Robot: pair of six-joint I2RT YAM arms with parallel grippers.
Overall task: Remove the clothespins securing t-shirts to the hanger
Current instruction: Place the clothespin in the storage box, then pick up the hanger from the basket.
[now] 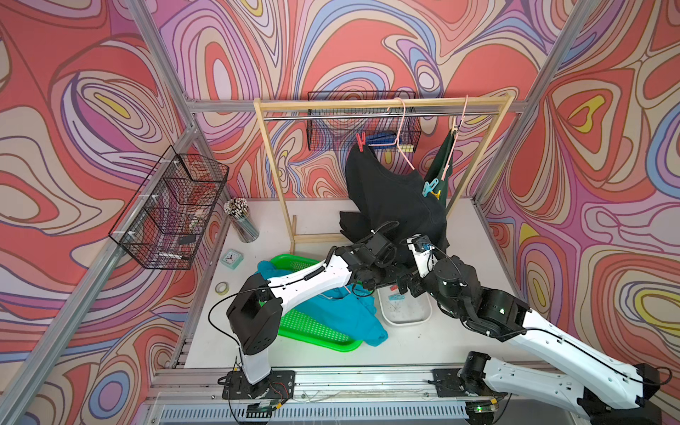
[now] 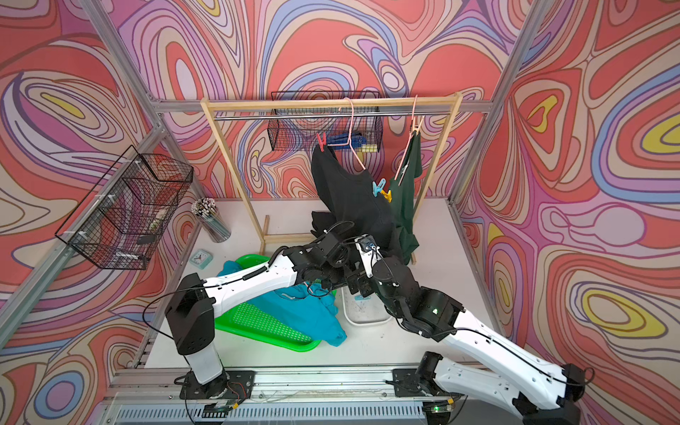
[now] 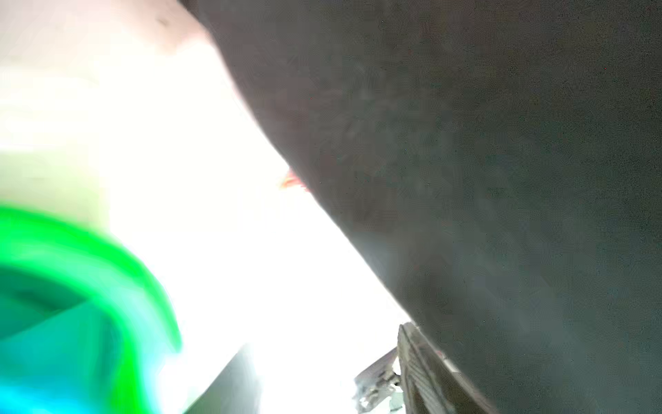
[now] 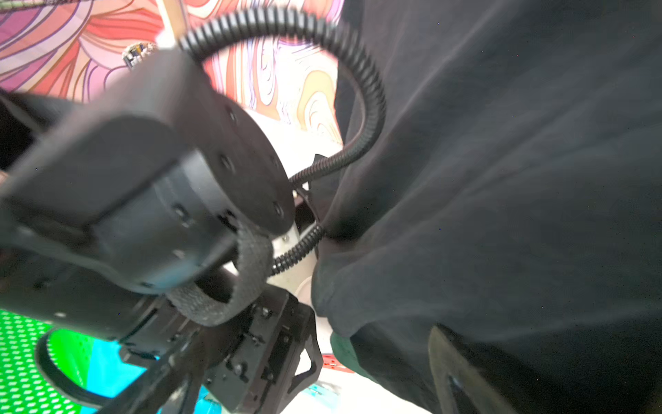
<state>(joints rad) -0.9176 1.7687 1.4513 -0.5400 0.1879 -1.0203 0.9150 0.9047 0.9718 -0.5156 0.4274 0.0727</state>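
Note:
A black t-shirt [image 1: 390, 198] hangs from a pink hanger [image 1: 403, 147], pinned by a red clothespin [image 1: 361, 142]. Light blue [image 1: 429, 186] and yellow [image 1: 436, 194] clothespins sit at its other shoulder, beside the dark green t-shirt [image 1: 448, 158]. The turquoise t-shirt [image 1: 349, 316] lies on the green tray [image 1: 312, 327]. Both grippers are in front of the black shirt's lower part, over a white tray [image 1: 404, 320]. My left gripper [image 3: 326, 340] is open and empty. My right gripper [image 1: 409, 285] is open; one finger [image 4: 462, 376] shows against the black cloth. A loose red clothespin [image 4: 336, 363] lies in the white tray.
The wooden rack [image 1: 382, 104] stands at the back with a wire basket [image 1: 364, 121] behind it. Another wire basket [image 1: 173, 209] hangs at the left, with a pencil cup [image 1: 241, 220], a small clock [image 1: 232, 258] and a tape roll [image 1: 222, 288] on the table.

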